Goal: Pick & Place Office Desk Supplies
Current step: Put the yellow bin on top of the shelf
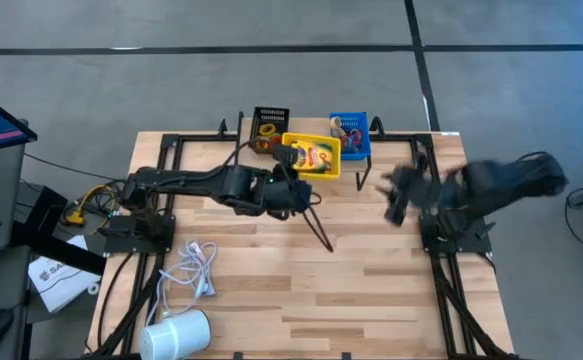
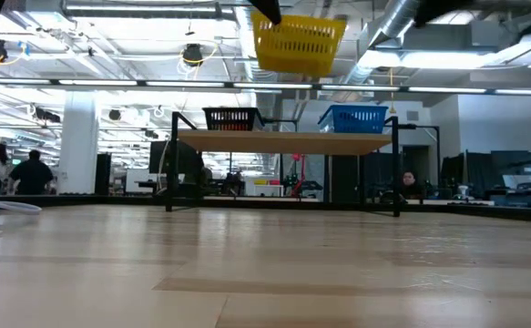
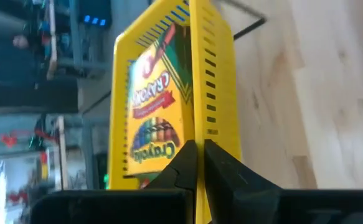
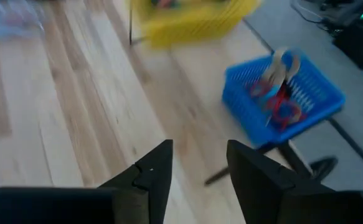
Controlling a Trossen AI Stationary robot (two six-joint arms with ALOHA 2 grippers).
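A yellow bin (image 1: 313, 156) with crayon boxes (image 3: 151, 112) in it hangs high above the table near the far middle; the low view shows it aloft (image 2: 298, 42). My left gripper (image 1: 291, 165) is shut on its wall. A black bin (image 1: 269, 124) and a blue bin (image 1: 350, 131) holding tape rolls and scissors stand on a raised shelf (image 2: 288, 142) at the far edge. My right gripper (image 1: 397, 200) hovers open over the table's right side, nothing between its fingers (image 4: 197, 155). My left gripper clamps the yellow bin's slotted side wall at its rim (image 3: 197, 134), one finger inside by the crayon boxes and one outside. The fingers come from the table's left, slanting down. The bin is lifted clear of the table, a little tilted.
A white coiled cable (image 1: 197, 265) and a white cylinder (image 1: 177, 335) lie at the near left. A thin dark cable loop of my left arm hangs over the table's middle. Dark frame bars run along both sides. People stand in the room beyond (image 2: 34, 173).
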